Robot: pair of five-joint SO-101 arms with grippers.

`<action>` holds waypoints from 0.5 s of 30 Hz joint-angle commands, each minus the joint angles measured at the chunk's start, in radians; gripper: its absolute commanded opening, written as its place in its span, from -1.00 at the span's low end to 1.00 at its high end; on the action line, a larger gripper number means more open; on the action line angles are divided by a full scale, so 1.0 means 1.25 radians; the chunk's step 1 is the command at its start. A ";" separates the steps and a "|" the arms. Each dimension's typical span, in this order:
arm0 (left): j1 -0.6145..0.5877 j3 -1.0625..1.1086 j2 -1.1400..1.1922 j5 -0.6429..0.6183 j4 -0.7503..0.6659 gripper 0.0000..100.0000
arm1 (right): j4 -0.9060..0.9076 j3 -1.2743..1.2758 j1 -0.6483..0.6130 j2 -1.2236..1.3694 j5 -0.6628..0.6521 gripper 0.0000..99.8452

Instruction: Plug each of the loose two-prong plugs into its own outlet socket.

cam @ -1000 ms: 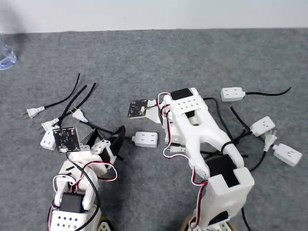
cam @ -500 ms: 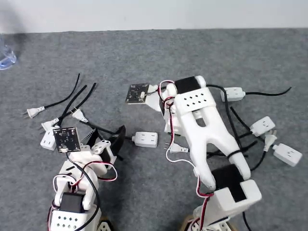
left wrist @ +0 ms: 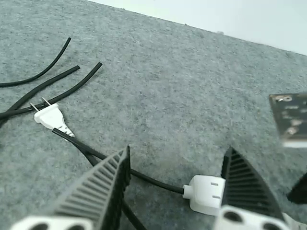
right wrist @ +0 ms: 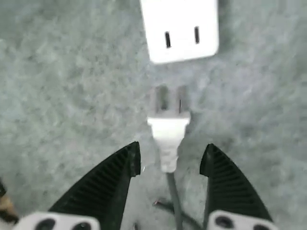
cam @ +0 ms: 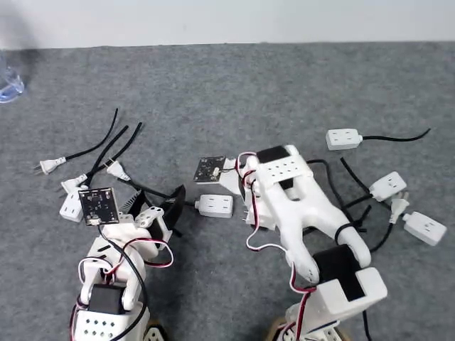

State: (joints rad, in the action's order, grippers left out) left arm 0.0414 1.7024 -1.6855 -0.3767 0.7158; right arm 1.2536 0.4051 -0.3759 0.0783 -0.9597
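- Plug [right wrist: 168, 128]: white two-prong, lying flat on the grey tabletop [cam: 213, 85]. Its long axis points toward the socket [right wrist: 181, 29] ahead of it but sits off to one side, and the prongs are not lined up with the socket's two slots.
- I see a small gap between the prong tips and the socket face, so it is not inserted.
- The plug's grey cord runs back from the body between the fingers of the right tool.
- Right tool [right wrist: 172, 151]: released. Its black fingers [right wrist: 120, 177] are spread either side of the plug's tail, and I see no contact.
- Right arm [cam: 298, 206]: folded low and forward over mid-tabletop, wrist pitched down, with its camera board [cam: 210, 169] just beyond the socket.
- From the high view the socket lies crosswise, just beside the right wrist. Its black cord [cam: 186, 202] leaves the other end toward the left arm.
- Left tool [left wrist: 177, 153]: released and grasping nothing. The ribbed fingers [left wrist: 108, 184] are wide apart, low over the tabletop, with the socket's cord end just in front.
- Left arm [cam: 117, 284]: tucked back close to its base.
- Second plug [left wrist: 49, 116]: loose near the left tool, among black cable ends, prongs pointing away from the tool.
- Back socket [cam: 343, 138] and far-right socket [cam: 425, 228] lie well apart from the plug, on the right arm's outer side.
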 commanded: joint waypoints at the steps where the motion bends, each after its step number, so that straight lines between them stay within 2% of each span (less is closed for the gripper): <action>1: 0.005 -0.009 -0.001 0.004 0.001 -0.41 | -0.051 0.010 -0.003 -0.030 0.007 -0.56; 7: 0.005 -0.009 -0.001 0.004 0.001 -0.41 | -0.131 0.080 -0.003 -0.030 0.007 -0.55; 15: 0.005 -0.009 -0.001 0.004 0.001 -0.41 | -0.142 0.090 -0.002 -0.030 0.007 -0.56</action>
State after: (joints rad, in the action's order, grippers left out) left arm 0.0414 1.7024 -1.6855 -0.3767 0.7158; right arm 1.0909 0.5232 -0.3759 0.0783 -0.9597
